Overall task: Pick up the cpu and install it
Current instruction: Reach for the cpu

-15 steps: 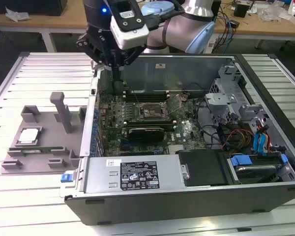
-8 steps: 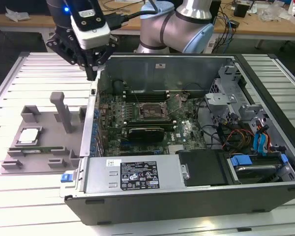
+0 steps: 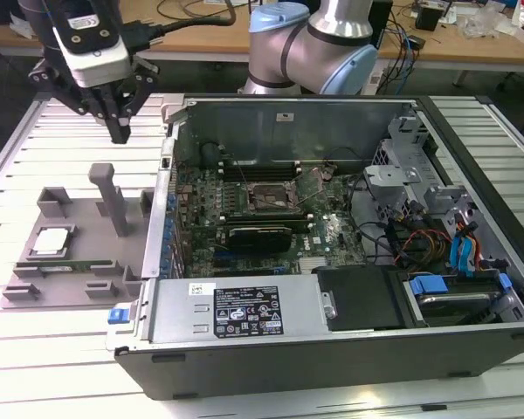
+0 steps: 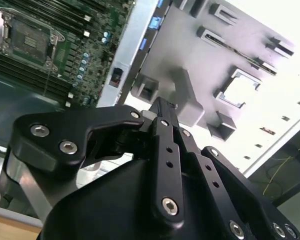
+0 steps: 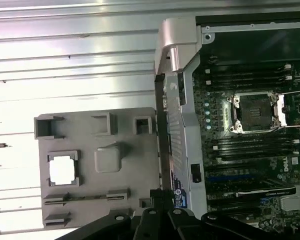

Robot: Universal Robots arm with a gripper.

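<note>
Found the cpu (image 3: 51, 242) lying flat in a square recess of the grey tray (image 3: 79, 212). Located that tray on the worktop (image 3: 52, 349), just beside the open computer case (image 3: 332, 345), on the exterior view's left.

Noted the gripper (image 3: 120, 131) hanging above the tray's far edge, well apart from the cpu. Recorded it as clenched tip to tip and grasping nothing.

Judged the task not started: no pick-up made, no install made.

Observed the socket (image 3: 271, 199) on the board inside the case. Judged it open and bare, with no chip seated.

Logged a tall upright post (image 3: 112, 199) on the tray, near the cpu on the side toward the case. Flagged it as a likely hindrance to any approach from that side. Flagged also the case wall (image 3: 162, 218), standing between tray and socket.

Noted a long black card (image 3: 258, 234) just beside the socket, and loose cables (image 3: 402, 244) further to the exterior view's right.
</note>
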